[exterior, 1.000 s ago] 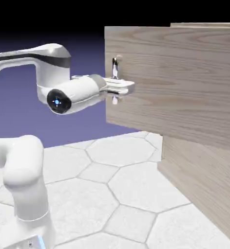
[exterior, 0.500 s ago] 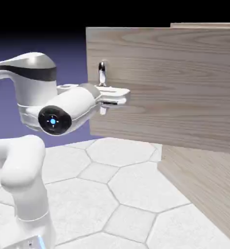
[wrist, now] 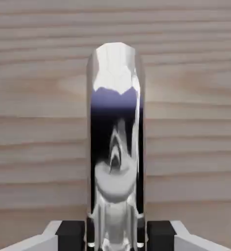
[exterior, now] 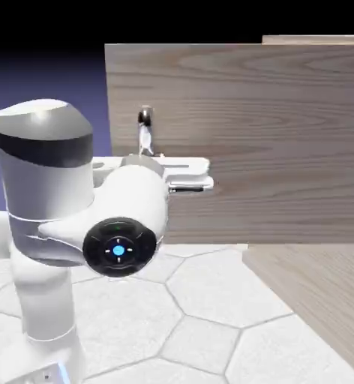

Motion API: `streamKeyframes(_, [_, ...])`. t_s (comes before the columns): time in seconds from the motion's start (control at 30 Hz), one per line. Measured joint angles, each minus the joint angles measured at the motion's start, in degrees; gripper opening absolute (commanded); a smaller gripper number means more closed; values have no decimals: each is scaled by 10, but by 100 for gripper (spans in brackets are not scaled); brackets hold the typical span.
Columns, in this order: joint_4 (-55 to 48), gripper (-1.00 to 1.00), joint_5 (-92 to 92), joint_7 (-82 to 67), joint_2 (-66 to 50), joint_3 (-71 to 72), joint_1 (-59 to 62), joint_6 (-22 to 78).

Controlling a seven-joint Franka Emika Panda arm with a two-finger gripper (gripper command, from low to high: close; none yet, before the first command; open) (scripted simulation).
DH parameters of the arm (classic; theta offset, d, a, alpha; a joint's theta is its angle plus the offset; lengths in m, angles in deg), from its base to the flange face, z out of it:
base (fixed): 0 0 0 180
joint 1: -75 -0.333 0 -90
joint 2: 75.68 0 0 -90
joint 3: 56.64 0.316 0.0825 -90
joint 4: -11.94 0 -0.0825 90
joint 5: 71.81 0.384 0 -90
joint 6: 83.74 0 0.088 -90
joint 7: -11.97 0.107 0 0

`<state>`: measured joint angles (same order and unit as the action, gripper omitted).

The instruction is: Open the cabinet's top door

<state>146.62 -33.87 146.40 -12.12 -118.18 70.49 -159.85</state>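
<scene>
Gripper (exterior: 181, 175) is clamped on the handle (exterior: 145, 131) of the top door (exterior: 270, 142); in the hand view the chrome bar (wrist: 115, 147) fills the space between the two finger tips (wrist: 71, 234), which press on it from either side with no gap visible. Handle stands vertical near the free edge of the door, and the gripper meets it low down, so the upper end of the bar shows above the hand in the exterior view. Compared with half a second and a full second ago, the door's free edge has travelled steadily toward the exterior view's left, and the panel now faces the camera more squarely; the arm's wrist (exterior: 120, 247) has pulled back and down along with it, its round end cap now turned toward the camera. Judgement: the door is swinging out on its hinge and is well open, with the grasp holding through the arc. Lower panel of the cabinet (exterior: 322, 300) sits unmoved at lower right, running off at its own angle, clearly separate from the swung panel above it. Hexagon-tiled floor (exterior: 202, 292) under the door is bare where it shows. Remaining work, as I read it, is only to carry the swing further without the bar slipping along the fingers.
</scene>
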Motion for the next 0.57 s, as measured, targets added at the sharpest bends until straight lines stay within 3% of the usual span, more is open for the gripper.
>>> streamKeyframes(0.57, [-353,-100,-81,63,13,-189,-317,231])
